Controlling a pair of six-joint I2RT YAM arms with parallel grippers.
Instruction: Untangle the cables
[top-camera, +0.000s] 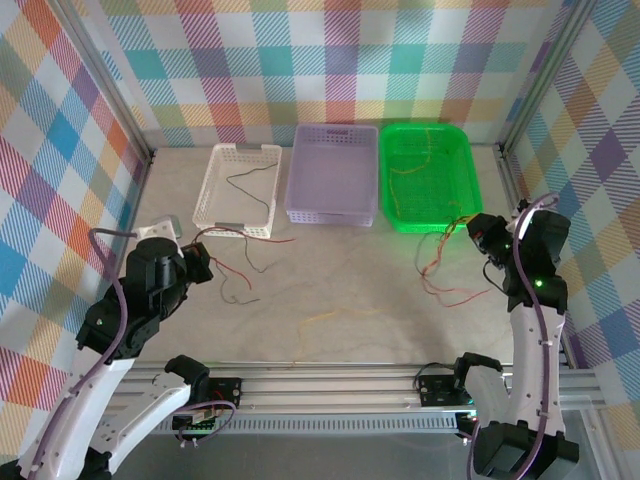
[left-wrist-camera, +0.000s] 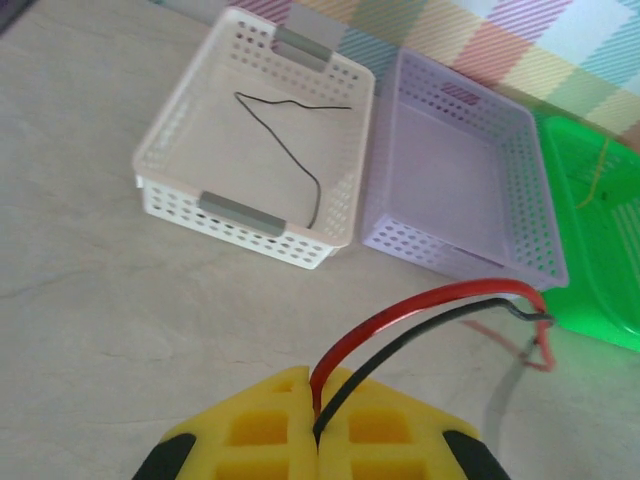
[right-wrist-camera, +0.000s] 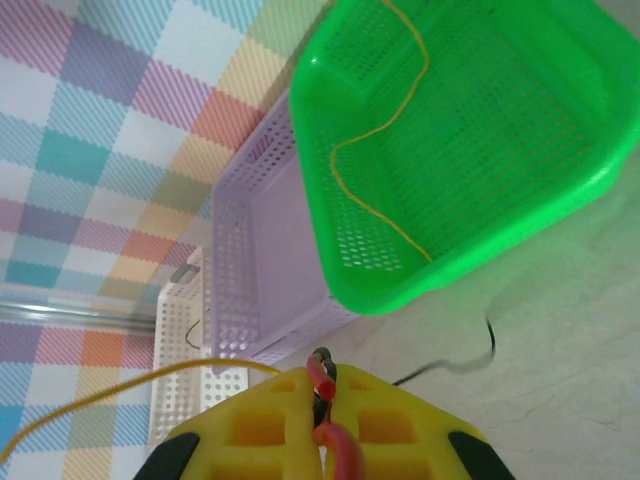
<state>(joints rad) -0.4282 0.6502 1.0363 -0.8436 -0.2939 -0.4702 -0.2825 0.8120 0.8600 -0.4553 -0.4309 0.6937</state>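
From above, we see loose cables (top-camera: 237, 272) on the tabletop (top-camera: 340, 270) before three baskets (top-camera: 330, 205). At the left wrist, the left fingers (left-wrist-camera: 250, 430) press together on red and black cables (left-wrist-camera: 400, 308). At the right wrist, the right fingers (right-wrist-camera: 390, 430) are closed on a red cable (right-wrist-camera: 322, 378).

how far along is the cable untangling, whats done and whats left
Done: one black wire lies in the white basket, one yellow wire in the green basket. In hand: the left tool is shut on a red wire and a dark wire; the right tool is shut on a red strand. Left: a loose yellow strand on the table and a red tangle hanging from the right tool.
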